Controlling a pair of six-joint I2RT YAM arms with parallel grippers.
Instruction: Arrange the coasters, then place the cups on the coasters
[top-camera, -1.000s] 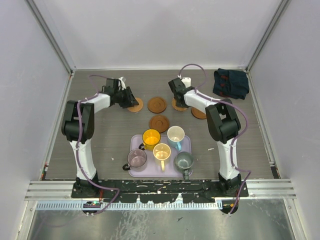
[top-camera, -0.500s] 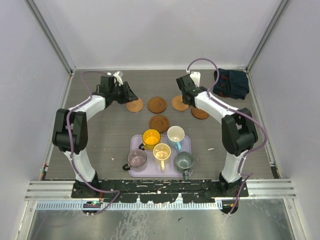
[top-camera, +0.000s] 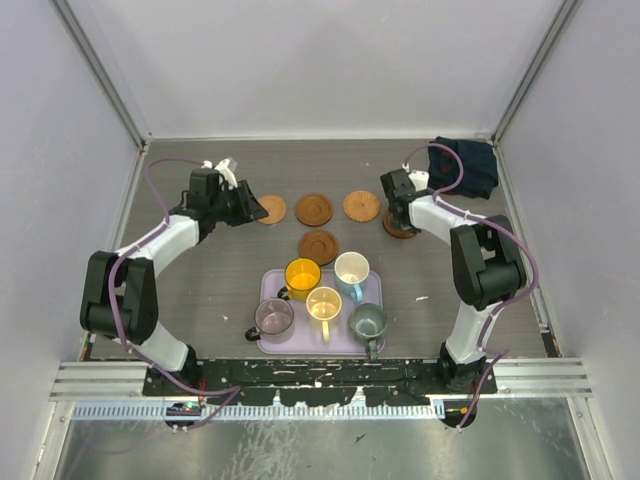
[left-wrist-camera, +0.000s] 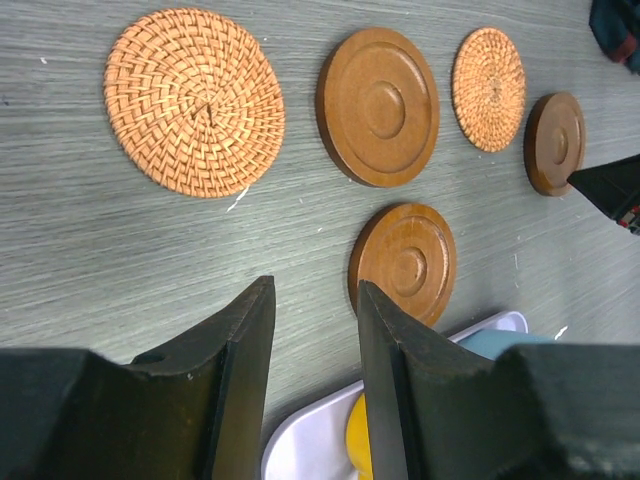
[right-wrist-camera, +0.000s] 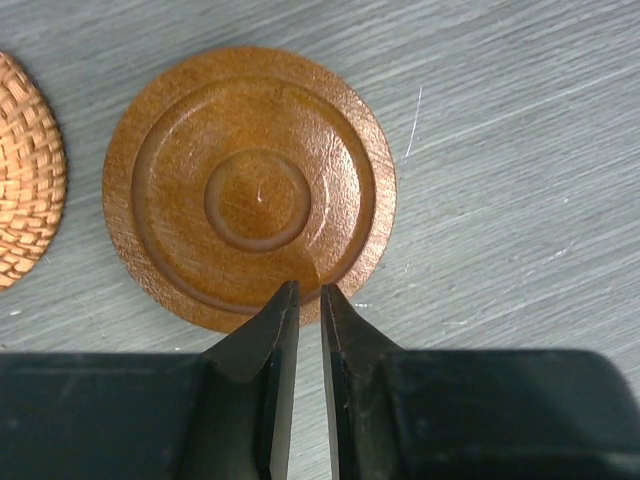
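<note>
Your right pincer, closed, sits over the near rim of a wooden coaster; your left pincer, open and empty, hangs above the desk; cups stand on the tray.

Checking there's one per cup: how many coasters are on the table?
5. Four in a far row, left to right: woven coaster, wooden coaster, second woven coaster, end wooden coaster at the right tool. The fifth coaster lies beyond the tray. None seems hidden.
</note>
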